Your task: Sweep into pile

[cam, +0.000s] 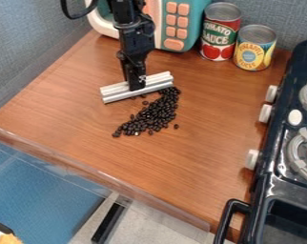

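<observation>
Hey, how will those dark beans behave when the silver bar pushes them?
The dark beans would likely skitter or roll, being small, rounded and loose. They probably won't move as one mass; some may slip past the silver bar, since the trail is scattered at its edges.

Blue-grey walls [22, 52] behind wooden counter [200, 162]

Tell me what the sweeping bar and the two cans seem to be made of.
The bar looks like bare aluminum, silvery and ridged lengthwise. The red can and yellow can look like metal, probably steel: gray rimmed lids, with printed labels, likely paper, around their sides.
</observation>
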